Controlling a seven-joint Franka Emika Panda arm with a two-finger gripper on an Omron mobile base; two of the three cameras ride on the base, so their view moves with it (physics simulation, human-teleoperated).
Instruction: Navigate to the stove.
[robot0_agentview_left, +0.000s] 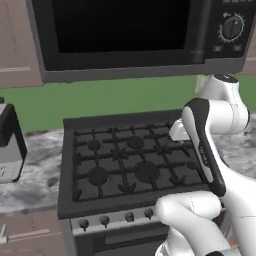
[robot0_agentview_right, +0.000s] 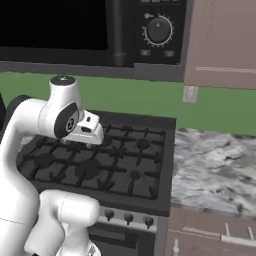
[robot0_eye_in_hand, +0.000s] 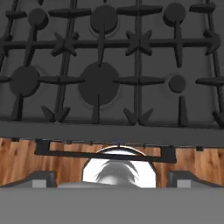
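Directly ahead of the robot stands the stove (robot0_agentview_left: 125, 165), its knobs (robot0_agentview_left: 116, 218) nearest, then the black grates. The tool (robot0_eye_in_hand: 112, 179) hangs above the stove's front edge with both tips spread apart, holding nothing. Marble tabletop (robot0_agentview_right: 215, 170) flanks the stove, and a microwave (robot0_agentview_left: 135, 35) hangs beyond.

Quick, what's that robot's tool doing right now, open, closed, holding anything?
Tool: fingertips sit wide apart, so open, holding nothing, hanging above the stove.
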